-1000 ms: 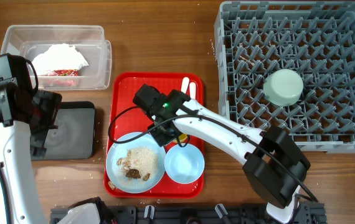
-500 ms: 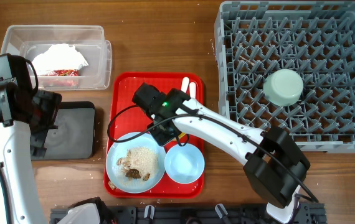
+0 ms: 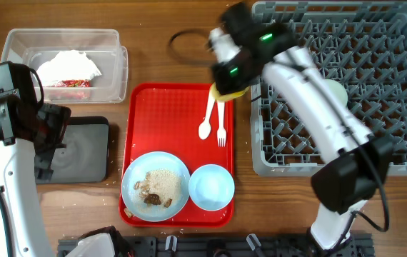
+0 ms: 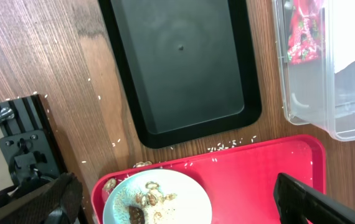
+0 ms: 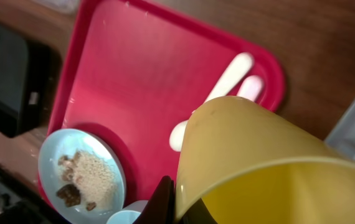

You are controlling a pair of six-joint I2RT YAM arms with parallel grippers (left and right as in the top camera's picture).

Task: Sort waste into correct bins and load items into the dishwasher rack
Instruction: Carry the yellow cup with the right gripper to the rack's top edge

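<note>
Looking at the right gripper [image 3: 226, 80] clenched on the small yellow cup [image 3: 230, 93], up in the air over the gap between the red tray's [image 3: 168, 114] far right corner and the left wall of the dishwasher rack [image 3: 403, 71]. Blurry from overhead, so can't tell the height. Loads of bare red tray below, with just the white spoon [image 3: 205, 123] and fork [image 3: 220, 127] side by side near its right edge. Got the left gripper [image 4: 177, 202] spread wide, holding nothing, hanging by the black tray's [image 4: 184, 68] left end. Loose rice grains [image 4: 227, 146] along the strip of wood between black tray and red tray. Clear tub [image 3: 111, 43] just behind the black tray, near but apart.

Counting:
- one pale blue plate [image 3: 155, 185] with food scraps
- one pale blue bowl [image 3: 211, 187] just beside it
- one mint-green bowl [image 3: 335, 93] in the rack, half hidden by the arm
- one cup, one spoon, one fork
- two bins
- one white napkin wad [image 3: 68, 66] in the tub, on red-and-white wrappers [image 3: 71, 83] too bunched to count
</note>
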